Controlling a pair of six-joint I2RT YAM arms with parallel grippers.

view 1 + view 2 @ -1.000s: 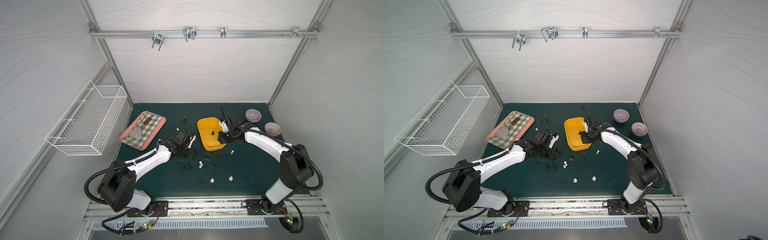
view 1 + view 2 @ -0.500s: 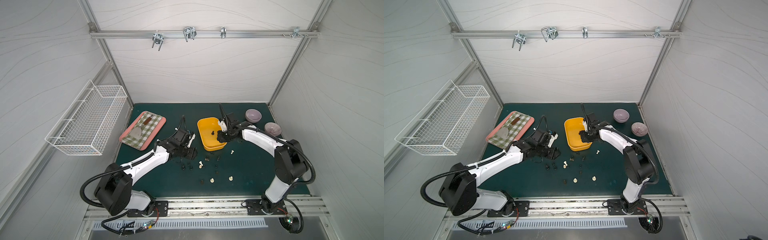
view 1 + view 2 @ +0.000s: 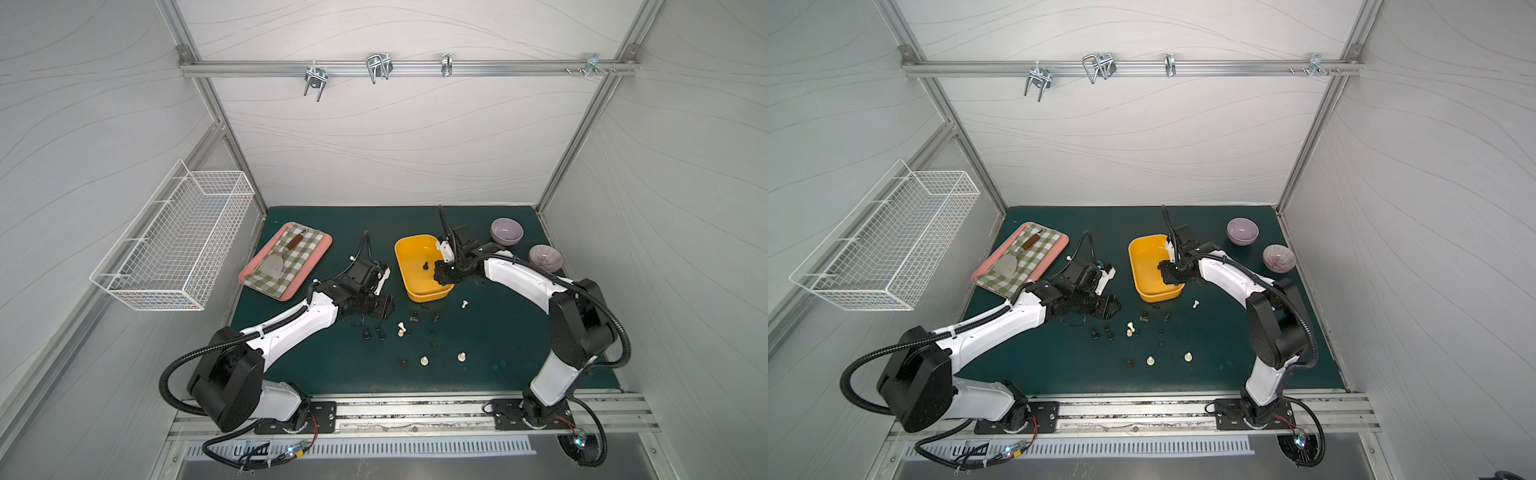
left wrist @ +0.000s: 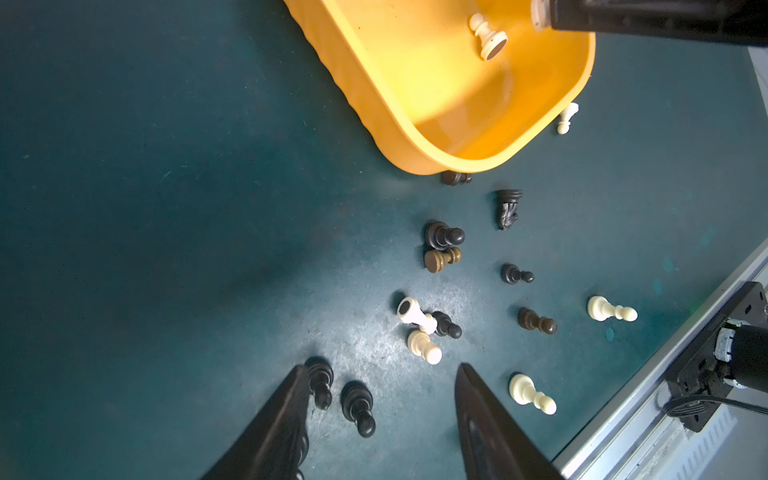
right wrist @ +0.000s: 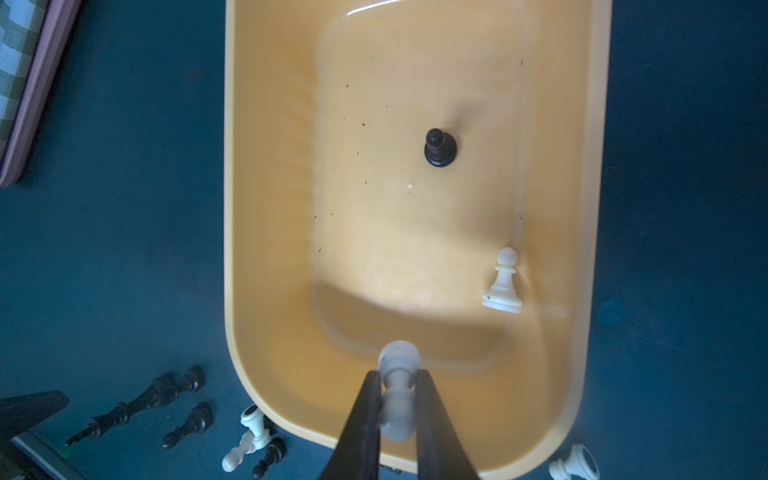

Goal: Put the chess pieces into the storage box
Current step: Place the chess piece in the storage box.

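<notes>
**Chess pieces [image 3: 424, 360], tiny black and cream round-based figures: a third drop looks imminent**

In both top views most of them lie loose on the dark green table [image 3: 498, 332], just in front of the shallow yellow plastic storage box [image 3: 415, 284]. Compared with a second ago, we see the right arm [image 3: 515, 274] eased slightly deeper over the box. The left arm [image 3: 299, 324] has hardly shifted.

From the left wrist, the left fingers [image 4: 282, 415] stand spread and grasp nothing. They hover above two dark pieces [image 4: 357, 403], with about a dozen more scattered beyond.

From the right wrist, the right fingers [image 5: 365, 415] are clenched on a cream-white piece [image 5: 397, 390] above the box's near end. A black pawn [image 5: 440, 147] and a white pawn [image 5: 503, 282] already sit inside. We judge that this piece is about to be released into the box, and that the bulk of the task still lies ahead.
</notes>
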